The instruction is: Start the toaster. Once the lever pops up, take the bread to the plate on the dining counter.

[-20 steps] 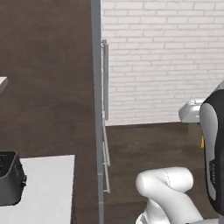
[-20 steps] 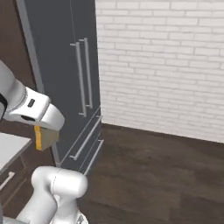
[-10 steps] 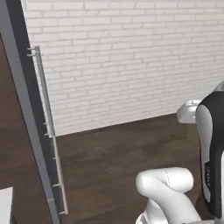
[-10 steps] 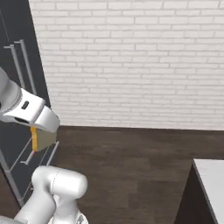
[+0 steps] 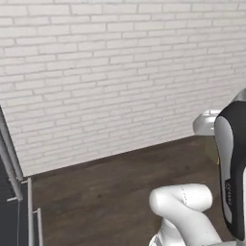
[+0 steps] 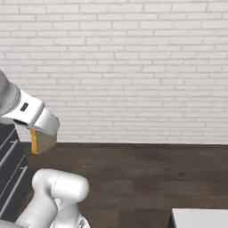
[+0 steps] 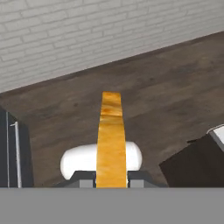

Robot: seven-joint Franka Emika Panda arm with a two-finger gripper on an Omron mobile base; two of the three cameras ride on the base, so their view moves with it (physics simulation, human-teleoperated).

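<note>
Now carrying: gripper (image 7: 111, 175) at bottom centre of hand view, fingers clamped on the bread (image 7: 111, 140), which stands edge-on, running up the frame middle; in right base view the bread (image 6: 41, 141) hangs under the hand at left, mid-height. Plate and toaster not seen; a white slab corner (image 6: 200, 218) at lower right of right base view is probably the dining counter, can't confirm. Step in hand looks like transit to the plate; best done by keeping the squeeze steady, slice level-ish, no fast wrist swings, since thin toast could slip or crumble; lower only once the plate is under it. Bread: thin flat square slice, golden-orange, mottled crust, likely rigid and light. Floor (image 6: 147, 173): dark wood planks, matte; a dark boxy block (image 7: 197, 164) at lower right of hand view. Farthest, wall (image 5: 110, 72): white painted brick, rough coursed texture.
</note>
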